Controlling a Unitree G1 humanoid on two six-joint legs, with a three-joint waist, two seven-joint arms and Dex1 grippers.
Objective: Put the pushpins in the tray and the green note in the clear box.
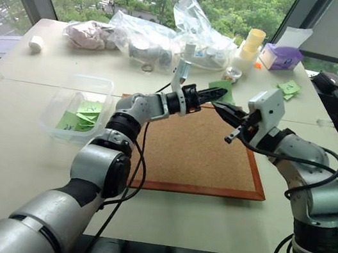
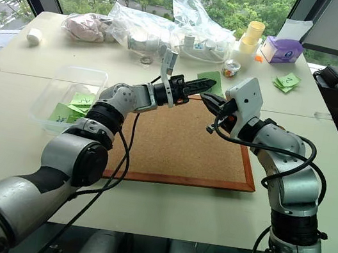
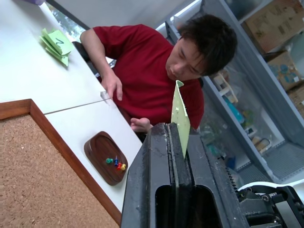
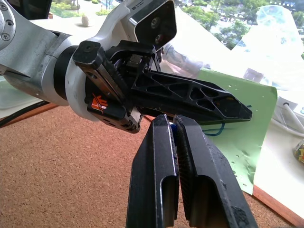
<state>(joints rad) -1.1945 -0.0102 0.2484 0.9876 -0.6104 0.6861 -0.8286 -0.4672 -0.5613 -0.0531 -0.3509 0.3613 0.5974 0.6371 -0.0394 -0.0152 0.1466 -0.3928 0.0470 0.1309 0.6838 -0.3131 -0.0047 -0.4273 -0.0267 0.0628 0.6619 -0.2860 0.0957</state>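
Several pushpins (image 3: 116, 164) already lie in the tray (image 3: 97, 148). Left end effector (image 1: 218, 94) pinches the green note (image 4: 242, 128), not yet boxed; right end effector (image 1: 222, 109) is clamped on something blue, perhaps a pin.

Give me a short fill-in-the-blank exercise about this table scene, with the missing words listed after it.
1. The left end effector is shut on a ____ note.
2. Inside the reddish-brown tray lie several small coloured ____.
3. The clear box stands on the table at the robot's ____ side of the cork board.
4. The person beside the table wears a ____ shirt.

Missing words: green; pushpins; left; red
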